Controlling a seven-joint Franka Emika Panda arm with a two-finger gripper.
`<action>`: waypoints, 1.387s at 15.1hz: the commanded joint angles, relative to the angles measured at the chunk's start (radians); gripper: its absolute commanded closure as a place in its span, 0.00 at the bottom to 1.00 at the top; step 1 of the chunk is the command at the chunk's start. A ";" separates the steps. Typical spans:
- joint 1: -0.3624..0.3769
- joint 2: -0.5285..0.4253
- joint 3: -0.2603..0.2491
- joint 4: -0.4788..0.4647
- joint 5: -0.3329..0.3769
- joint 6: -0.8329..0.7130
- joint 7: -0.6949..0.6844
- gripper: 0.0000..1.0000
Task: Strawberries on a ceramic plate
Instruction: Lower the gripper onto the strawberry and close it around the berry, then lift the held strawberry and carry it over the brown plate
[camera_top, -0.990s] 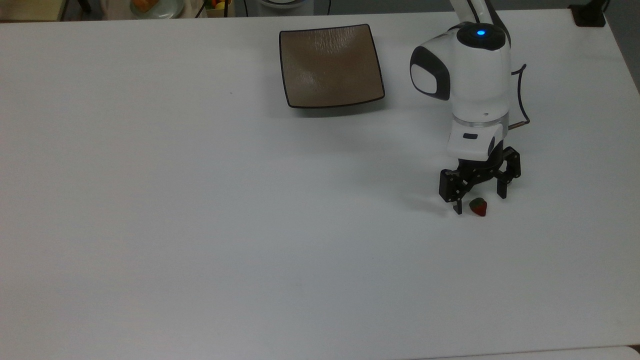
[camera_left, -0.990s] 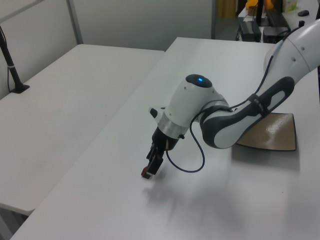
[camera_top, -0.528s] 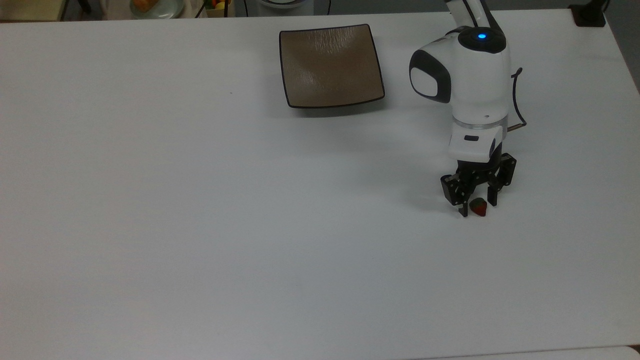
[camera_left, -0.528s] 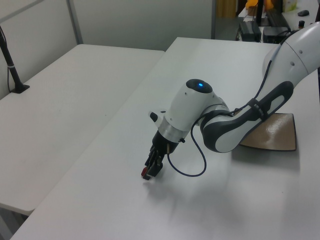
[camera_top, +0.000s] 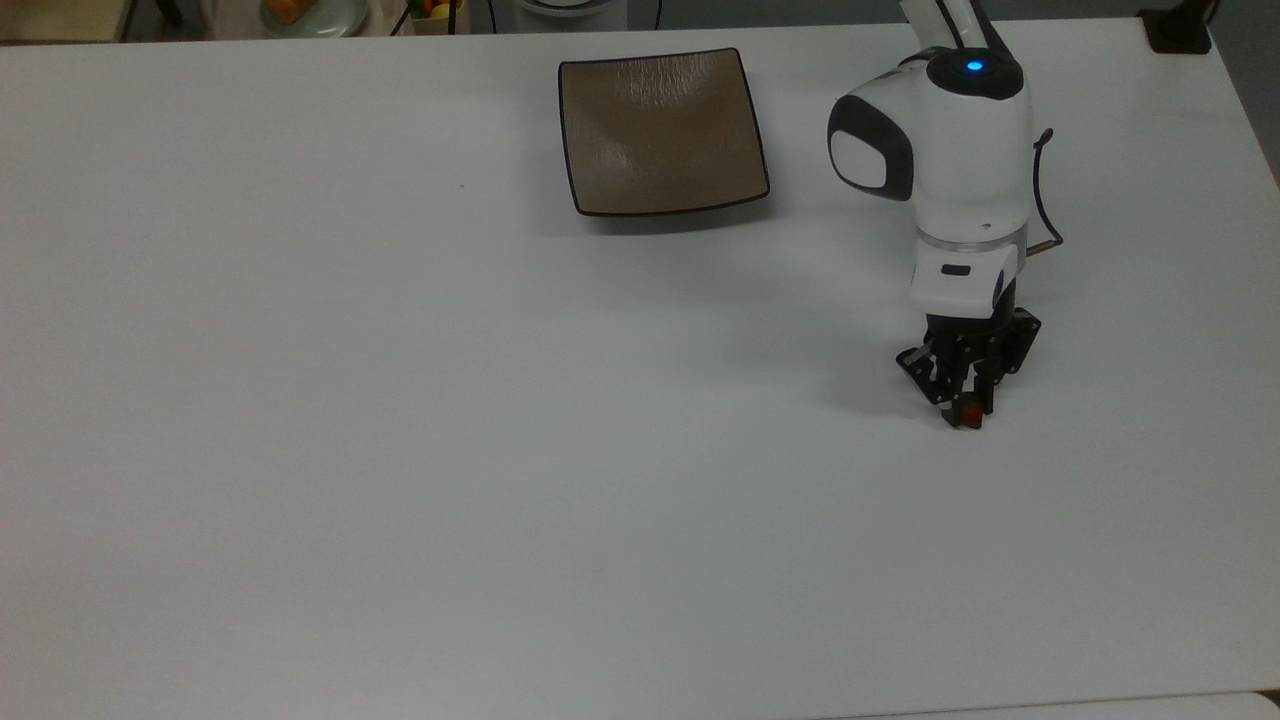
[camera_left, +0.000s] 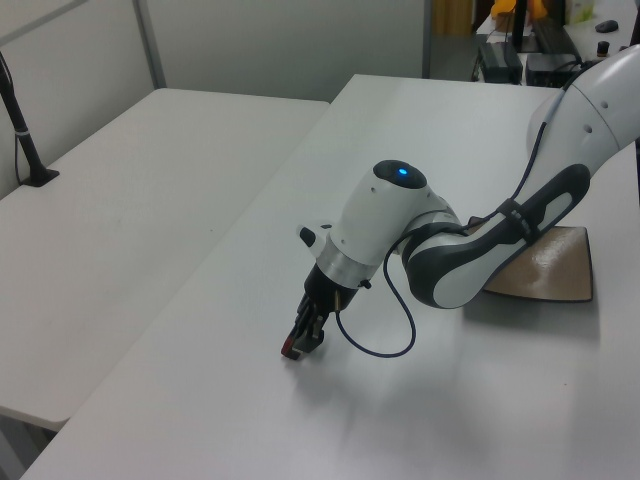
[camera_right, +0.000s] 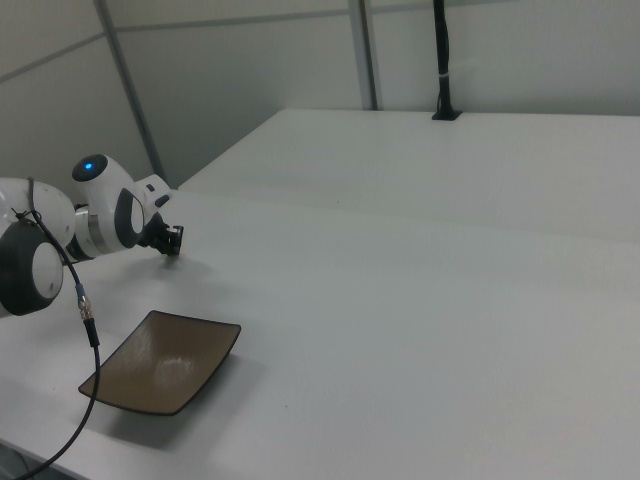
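Note:
A tiny red strawberry (camera_top: 971, 416) sits low on the white table at the top view's right, pinched between my black fingers. My gripper (camera_top: 966, 412) is shut on it, pointing down at the table top. In the left view the gripper (camera_left: 297, 347) touches down near the table's front left, with the strawberry (camera_left: 290, 350) showing red at its tip. The right view has the gripper (camera_right: 172, 251) at the far left. The square brown ceramic plate (camera_top: 662, 130) lies empty near the table's far edge, well away from the gripper; its surface also appears as the plate (camera_left: 552, 268) and the plate (camera_right: 165, 361).
A round pale plate with orange food (camera_top: 312, 14) sits beyond the table's far edge. A black post base (camera_top: 1178, 30) stands at the top view's far right corner. A thin black cable (camera_top: 1040, 190) loops off my wrist. A second white table (camera_left: 130, 190) adjoins in the left view.
My fingers have closed from wide open onto the strawberry. The wrist shifted slightly to the top view's right; the strawberry is now mostly covered by the fingers.

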 joint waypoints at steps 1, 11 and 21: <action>0.010 -0.054 -0.020 -0.018 -0.015 -0.025 0.021 0.91; -0.035 -0.268 -0.020 -0.023 -0.001 -0.387 0.022 0.98; -0.171 -0.492 -0.014 -0.028 0.029 -0.803 -0.057 0.98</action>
